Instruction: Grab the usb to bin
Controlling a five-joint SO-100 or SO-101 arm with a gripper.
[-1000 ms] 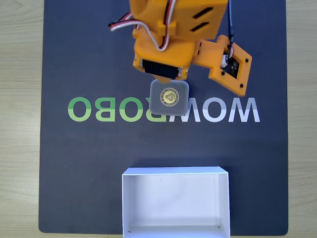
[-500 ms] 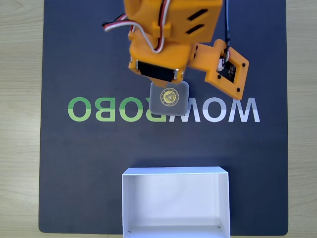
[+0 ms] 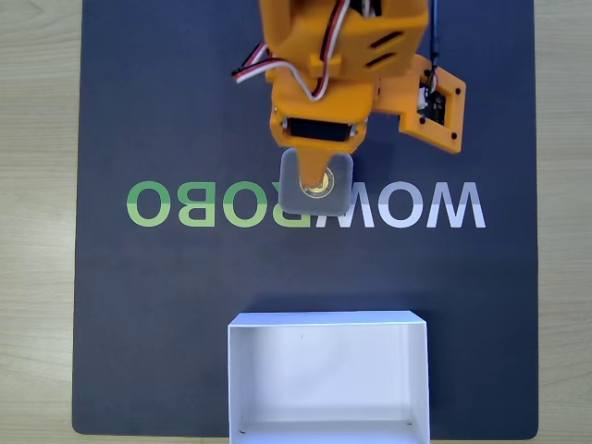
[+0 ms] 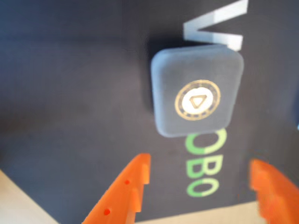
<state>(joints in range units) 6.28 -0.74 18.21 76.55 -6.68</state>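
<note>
Dark mat with WOWROBO lettering [image 3: 185, 203]: we hover our orange gripper [image 4: 198, 179], jaws wide and empty, over the flat dark grey rounded-square usb [image 4: 198, 88]. Probably light, stiff; pinch its side edges. Shallow white bin [image 3: 328, 320] lies well apart.

In your fixed view, the usb [image 3: 316, 185] lies on the mat [image 3: 166, 305] over its printed lettering [image 3: 176, 203], mid-surface. The bin [image 3: 328, 326] sits well below it at the mat's lower edge. The arm [image 3: 342, 65] overhangs the usb's upper edge.
</note>
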